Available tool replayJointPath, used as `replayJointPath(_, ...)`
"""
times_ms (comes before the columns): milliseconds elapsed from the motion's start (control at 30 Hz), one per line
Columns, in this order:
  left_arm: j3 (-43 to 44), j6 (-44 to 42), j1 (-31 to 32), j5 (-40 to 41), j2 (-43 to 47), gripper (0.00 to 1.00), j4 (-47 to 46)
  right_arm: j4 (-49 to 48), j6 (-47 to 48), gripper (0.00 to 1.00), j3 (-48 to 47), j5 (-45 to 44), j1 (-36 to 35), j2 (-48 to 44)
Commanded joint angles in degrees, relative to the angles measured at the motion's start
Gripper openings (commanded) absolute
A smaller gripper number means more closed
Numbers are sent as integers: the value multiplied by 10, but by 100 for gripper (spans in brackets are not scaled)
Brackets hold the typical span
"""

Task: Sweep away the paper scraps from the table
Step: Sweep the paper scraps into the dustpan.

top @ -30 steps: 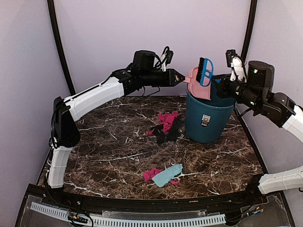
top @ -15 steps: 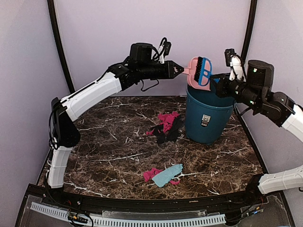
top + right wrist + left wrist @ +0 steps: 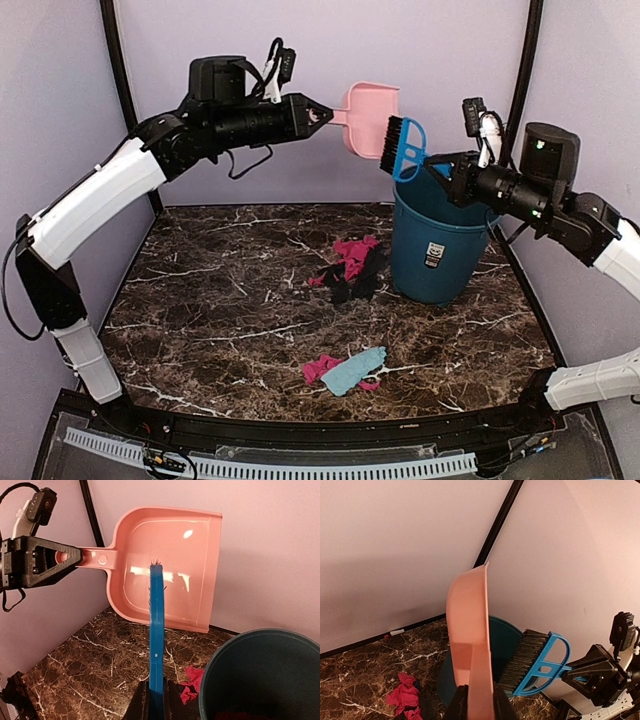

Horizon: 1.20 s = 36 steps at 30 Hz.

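My left gripper is shut on the handle of the pale-pink dustpan, held high in the air left of the teal bin; the wrist view shows the dustpan edge-on between the jaws. My right gripper is shut on the blue hand brush, its bristles next to the pan, above the bin's rim. In the right wrist view the brush stands edge-on before the empty pan. Pink and black paper scraps lie on the table beside the bin; pink and light-blue scraps lie nearer the front.
The teal bin stands at the back right of the table, with something pink-red inside at its bottom. Lilac walls with black corner posts close in the back and sides. The table's black rim runs along the front.
The left arm has risen and swung left, lifting the dustpan off the bin's rim. The brush has moved a little left.
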<state>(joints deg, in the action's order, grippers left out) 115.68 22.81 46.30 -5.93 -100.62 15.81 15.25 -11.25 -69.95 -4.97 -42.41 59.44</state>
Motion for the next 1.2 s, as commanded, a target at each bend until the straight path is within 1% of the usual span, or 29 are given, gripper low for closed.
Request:
replayJointPath(0, -117, 10, 1, 59, 102, 0, -21, -36, -6, 0, -15, 78, 0, 26)
replayJointPath(33, -153, 14, 1, 68, 115, 0, -22, -39, -7, 0, -16, 85, -1, 32)
replayJointPath(67, -171, 16, 1, 82, 144, 0, -21, -40, -8, 0, -17, 91, -5, 38)
replayJointPath(100, -212, 23, 1, 94, 158, 0, -22, -42, -9, 0, -18, 95, -9, 44)
replayJointPath(133, -232, 31, 2, 100, 190, 0, -24, -43, -9, 0, -19, 98, -14, 49)
replayJointPath(167, -275, 35, 2, 108, 205, 0, -28, -44, -9, 0, -19, 100, -20, 55)
replayJointPath(200, -297, 44, 2, 112, 236, 0, -29, -44, -8, 0, -19, 99, -28, 61)
replayJointPath(300, -390, 63, 2, 130, 292, 0, -24, -42, -7, 0, -18, 83, -50, 80)
replayJointPath(367, -436, 78, 2, 140, 341, 0, -16, -41, -7, 0, -12, 70, -63, 86)
replayJointPath(533, -538, 110, 2, 154, 409, 0, 12, -42, -16, 0, 18, 53, -87, 95)
replayJointPath(667, -596, 138, 2, 157, 454, 0, 45, -36, -28, 0, 43, 23, -103, 99)
replayJointPath(833, -648, 166, 2, 136, 501, 0, 72, -24, -41, 0, 68, -11, -128, 99)
replayJointPath(1167, -708, 203, 2, 96, 530, 0, 111, 7, -77, 0, 110, -87, -188, 96)
